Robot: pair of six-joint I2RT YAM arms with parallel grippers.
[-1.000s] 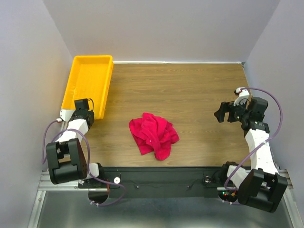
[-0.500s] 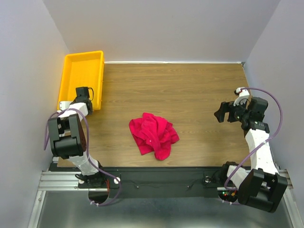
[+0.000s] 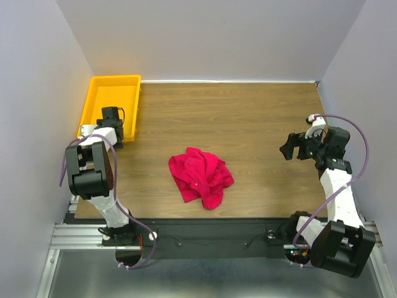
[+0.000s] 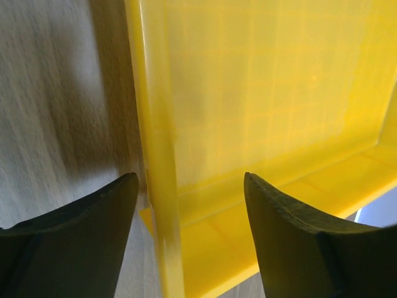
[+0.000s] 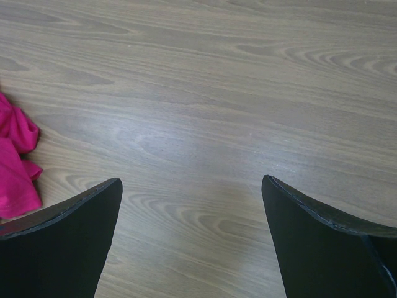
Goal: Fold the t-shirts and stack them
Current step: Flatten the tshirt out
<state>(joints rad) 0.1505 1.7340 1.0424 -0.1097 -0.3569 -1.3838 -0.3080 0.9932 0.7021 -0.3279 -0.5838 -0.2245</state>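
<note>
The left claw [image 4: 190,180] gapes wide astride the yellow tray [image 3: 105,93] rim. The right claw [image 5: 191,180] hangs wide above the tabletop [image 3: 248,124], beside the crumpled t-shirt [image 3: 200,176].

A wooden table [image 3: 260,118] carries two things. A crumpled red t-shirt [image 3: 200,176] lies near its middle, a yellow tray [image 3: 115,96] at its far-left corner.

One red t-shirt [image 3: 200,177], one yellow tray [image 3: 113,97], one wooden table [image 3: 248,124], and two arms, left [image 3: 92,169] and right [image 3: 335,177].

A robot laboratory cell: plain pale walls [image 3: 211,37] close around a wood-pattern counter [image 3: 248,118], and two arms [image 3: 338,180] stand on a metal rail [image 3: 71,238] at the bottom edge.
</note>
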